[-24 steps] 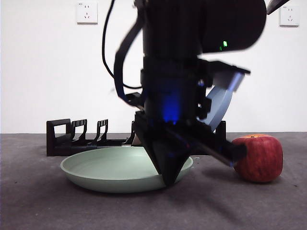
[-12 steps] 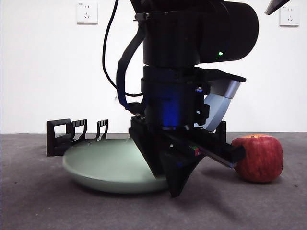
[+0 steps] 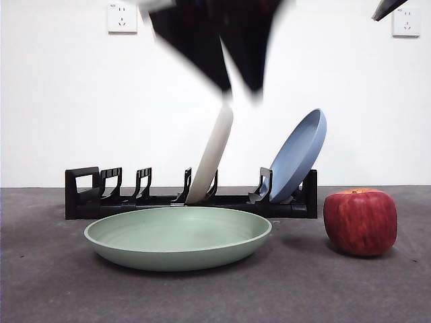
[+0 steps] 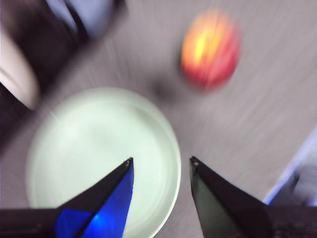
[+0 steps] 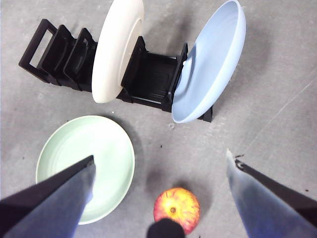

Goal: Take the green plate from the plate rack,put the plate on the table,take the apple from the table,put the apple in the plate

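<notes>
The green plate [image 3: 178, 235] lies flat on the table [image 3: 54, 289], in front of the plate rack [image 3: 128, 198]. To its right, the red apple [image 3: 360, 222] stands on the table. My left gripper [image 3: 240, 86] is a dark blur high above the plate, open and empty. Its wrist view looks down on the green plate [image 4: 99, 153] and the apple [image 4: 210, 49] past the left gripper [image 4: 161, 159]. My right gripper [image 5: 160, 156] waits high up, open, over the green plate [image 5: 86, 166], the apple [image 5: 177, 208] and the plate rack [image 5: 153, 79].
A cream-white plate [image 3: 212, 155] and a blue plate [image 3: 296, 155] lean in the rack's slots. The white wall stands just behind the rack. A black tip of the waiting arm [image 3: 388, 7] shows at the top right corner.
The left gripper has let go of the green plate and risen well above it. The plate, tilted half a second ago, now rests flat on the table.
</notes>
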`<control>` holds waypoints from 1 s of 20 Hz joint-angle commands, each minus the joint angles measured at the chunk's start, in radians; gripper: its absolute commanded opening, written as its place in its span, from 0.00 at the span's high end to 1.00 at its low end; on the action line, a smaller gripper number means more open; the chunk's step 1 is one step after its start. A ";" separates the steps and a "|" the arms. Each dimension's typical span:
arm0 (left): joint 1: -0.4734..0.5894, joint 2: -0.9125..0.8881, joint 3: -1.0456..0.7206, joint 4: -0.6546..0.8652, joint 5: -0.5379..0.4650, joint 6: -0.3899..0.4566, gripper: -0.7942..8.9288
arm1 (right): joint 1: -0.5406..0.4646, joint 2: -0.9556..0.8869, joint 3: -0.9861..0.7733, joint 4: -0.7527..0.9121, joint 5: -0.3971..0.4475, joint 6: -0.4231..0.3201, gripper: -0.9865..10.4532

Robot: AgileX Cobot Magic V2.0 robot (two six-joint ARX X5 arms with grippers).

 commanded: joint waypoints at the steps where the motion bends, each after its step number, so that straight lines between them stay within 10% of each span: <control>1: -0.007 -0.202 -0.002 0.000 0.003 -0.011 0.72 | 0.001 0.005 0.002 -0.031 0.021 -0.016 0.53; 11: -0.007 -0.844 -0.002 -0.197 0.000 -0.061 0.72 | 0.098 -0.049 -0.126 -0.108 0.132 0.008 0.53; 20: -0.008 -0.971 -0.002 -0.487 -0.014 -0.182 0.72 | 0.212 -0.074 -0.514 0.178 0.179 0.136 0.53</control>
